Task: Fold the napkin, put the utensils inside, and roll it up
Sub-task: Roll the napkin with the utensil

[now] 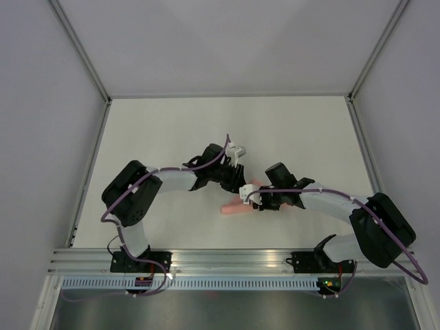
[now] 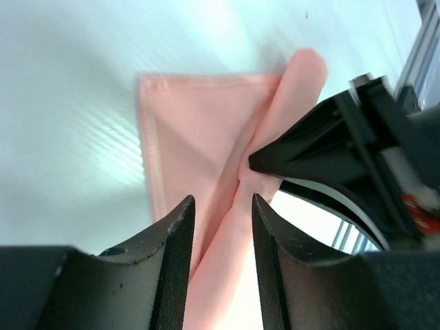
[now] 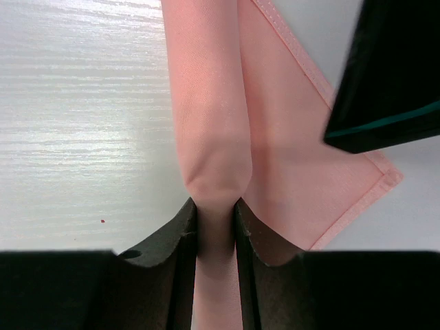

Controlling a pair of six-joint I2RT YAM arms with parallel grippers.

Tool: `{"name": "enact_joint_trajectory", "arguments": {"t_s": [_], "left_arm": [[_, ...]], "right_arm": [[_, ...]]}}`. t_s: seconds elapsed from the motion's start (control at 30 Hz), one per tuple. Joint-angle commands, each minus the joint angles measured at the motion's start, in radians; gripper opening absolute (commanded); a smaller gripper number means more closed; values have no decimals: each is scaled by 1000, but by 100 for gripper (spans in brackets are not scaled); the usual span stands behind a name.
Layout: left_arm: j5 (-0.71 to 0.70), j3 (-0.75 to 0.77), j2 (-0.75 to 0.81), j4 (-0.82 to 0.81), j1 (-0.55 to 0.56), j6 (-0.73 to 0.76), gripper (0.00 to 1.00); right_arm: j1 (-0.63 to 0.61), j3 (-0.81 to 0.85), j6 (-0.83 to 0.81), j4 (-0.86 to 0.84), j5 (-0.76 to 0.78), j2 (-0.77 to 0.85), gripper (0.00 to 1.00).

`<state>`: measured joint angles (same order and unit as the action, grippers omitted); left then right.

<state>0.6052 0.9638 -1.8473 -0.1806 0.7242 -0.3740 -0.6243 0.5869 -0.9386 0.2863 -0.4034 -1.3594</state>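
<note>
The napkin (image 1: 231,207) is a pale pink roll with a flat flap still spread on the table beside it. In the right wrist view the rolled napkin (image 3: 206,103) runs up the middle, and my right gripper (image 3: 215,206) is shut on it, squeezing the roll narrow between the fingers. In the left wrist view the napkin (image 2: 275,130) lies beyond the fingers of my left gripper (image 2: 221,206), which stands open above the roll with slack on its left side. The grippers meet over the roll, left gripper (image 1: 237,182) and right gripper (image 1: 251,197). The utensils are hidden.
The white table (image 1: 172,130) is walled by pale panels with metal rails at its edges. A slotted rail (image 1: 227,282) runs along the near edge between the arm bases. The right arm's black finger (image 2: 323,148) crowds the left wrist view.
</note>
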Motion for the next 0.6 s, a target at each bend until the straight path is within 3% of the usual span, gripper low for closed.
{"name": "enact_joint_trajectory", "arguments": {"t_s": [0.0, 0.2, 0.33, 0.57], "left_arm": [[-234, -91, 163, -187, -8, -65, 43], [-508, -393, 388, -523, 1, -66, 43], [-747, -540, 470, -617, 66, 12, 45], [-1047, -579, 441, -740, 357, 372, 47]], "right_arm": [[14, 33, -37, 209, -86, -93, 21], [90, 184, -136, 393, -187, -258, 21], [123, 284, -190, 499, -232, -380, 22], [158, 424, -221, 597, -241, -575, 22]]}}
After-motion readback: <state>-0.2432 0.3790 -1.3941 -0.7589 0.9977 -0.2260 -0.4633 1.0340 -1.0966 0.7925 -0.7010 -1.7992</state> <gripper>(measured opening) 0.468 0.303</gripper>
